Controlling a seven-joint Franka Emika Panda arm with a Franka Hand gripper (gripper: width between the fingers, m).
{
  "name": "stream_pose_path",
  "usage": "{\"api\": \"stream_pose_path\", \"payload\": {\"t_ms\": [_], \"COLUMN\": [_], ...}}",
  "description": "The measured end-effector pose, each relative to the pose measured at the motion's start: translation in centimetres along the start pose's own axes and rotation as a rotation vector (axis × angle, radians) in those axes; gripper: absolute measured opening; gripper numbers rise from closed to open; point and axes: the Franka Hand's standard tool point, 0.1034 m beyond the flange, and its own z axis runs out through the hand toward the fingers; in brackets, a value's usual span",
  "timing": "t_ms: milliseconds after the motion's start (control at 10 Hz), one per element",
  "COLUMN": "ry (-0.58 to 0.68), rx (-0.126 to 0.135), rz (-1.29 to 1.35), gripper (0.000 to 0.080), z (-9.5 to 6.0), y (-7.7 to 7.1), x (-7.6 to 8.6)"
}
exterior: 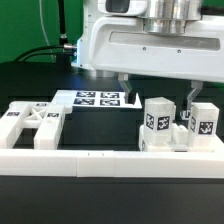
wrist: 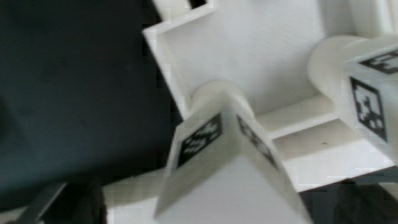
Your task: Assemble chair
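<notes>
Gripper (exterior: 160, 97) hangs wide open, holding nothing, above the dark tabletop (exterior: 90, 128). Behind the long border rail (exterior: 100, 158) sit the chair parts. A cut-out frame piece (exterior: 30, 122) is at the exterior view's left. At its right, below the gripper, a tagged block (exterior: 158, 122) stands beside a second block (exterior: 202, 122).

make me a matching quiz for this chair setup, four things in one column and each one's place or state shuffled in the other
Column one:
1 marker board
2 chair part with triangular cut-outs
3 tagged chair blocks
4 gripper

Column two:
a standing upright at the exterior view's right
b hanging over the blocks, fingers apart
c at the exterior view's left
d lying flat on the dark table, mid-scene

Pairs: 1-d, 2-c, 3-a, 4-b
</notes>
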Motion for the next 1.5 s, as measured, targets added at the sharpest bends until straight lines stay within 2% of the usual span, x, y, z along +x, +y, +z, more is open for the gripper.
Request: {"api": "stream_pose_path", "payload": {"t_ms": [600,700,900,1000,1200,1500], "ry": [-0.003,-0.003,-0.003,-0.003,-0.002,-0.002], "rx": [-0.003,-0.010,-0.010,-0.009,-0.007,-0.006], "rz": [-0.325,-0.383,-0.378,-0.345,-0.271,0.052], "gripper": [0.0649,0.0649,0.0384,0.0289,0.0289,0.0289], "z": [0.24,0.25,0.25,0.23,0.22,0.23], "y": [-0.21,-0.15,-0.10,-0.11,-0.16,-0.68], "x": [-0.09,-0.09,-0.08,-0.06,-0.07,-0.26]}}
